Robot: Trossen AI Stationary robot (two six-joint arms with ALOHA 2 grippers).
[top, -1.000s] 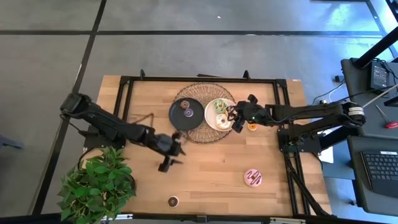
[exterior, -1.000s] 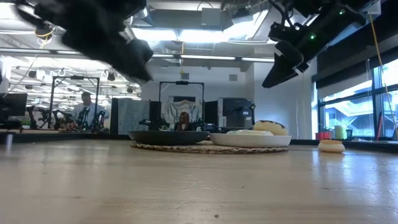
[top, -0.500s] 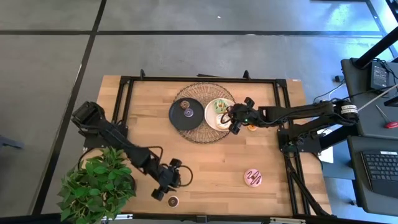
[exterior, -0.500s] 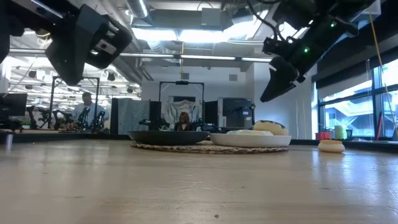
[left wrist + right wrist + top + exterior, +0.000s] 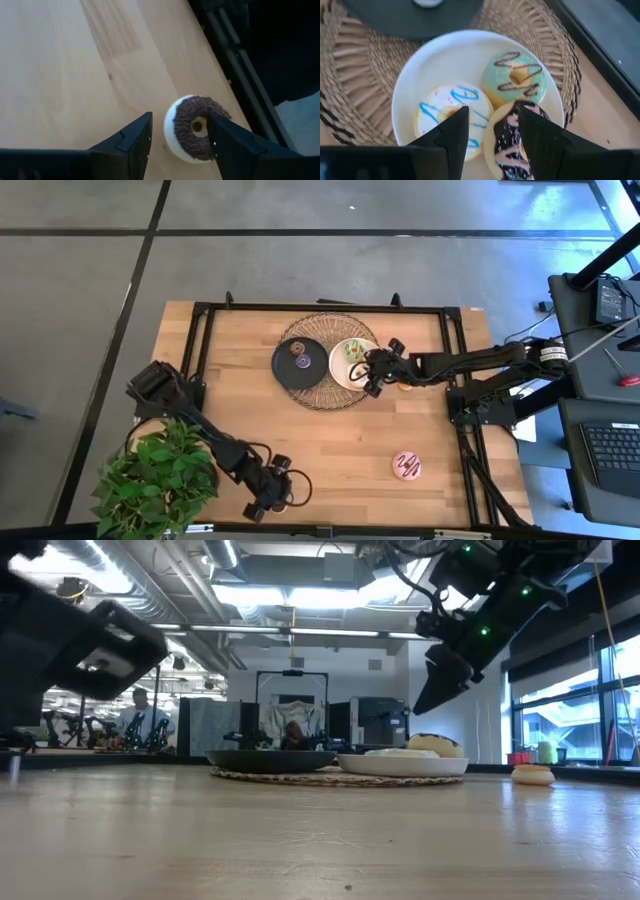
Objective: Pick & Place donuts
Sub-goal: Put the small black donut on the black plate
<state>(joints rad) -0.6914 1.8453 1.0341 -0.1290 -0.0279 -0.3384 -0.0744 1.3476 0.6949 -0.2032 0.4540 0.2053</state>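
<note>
left hand lined up on the sprinkle donut, right hand over the white plate

i have the left hand (image 5: 177,145) down near the front edge of the desk (image 5: 350,440), fingers part open and holding nothing. in the left wrist view the chocolate sprinkle donut (image 5: 196,128) lies flat on the wood in the gap between the fingers but closer to one finger than the other, and just beside the black frame rail (image 5: 235,65). to grip it well i would shift the hand sideways until the ring is centred, come straight down until the tips are almost at the wood, and only then close, slowly, so the nearer finger does not push the donut towards the rail.

the right hand (image 5: 490,132) hangs above the white plate (image 5: 410,85), also part open and empty. on that plate i see a green donut (image 5: 515,74), a cream one with blue icing (image 5: 449,107), and a third with dark icing (image 5: 512,135) partly hidden behind the fingers. the plate shares a woven mat (image 5: 325,393) with the black plate (image 5: 285,370), which carries two mini donuts (image 5: 300,356).

a pink striped donut (image 5: 406,466) lies alone on the desk towards the right front, and a small orange one (image 5: 406,385) lies just beside the mat, partly under the right arm. both are not yet placed.
</note>
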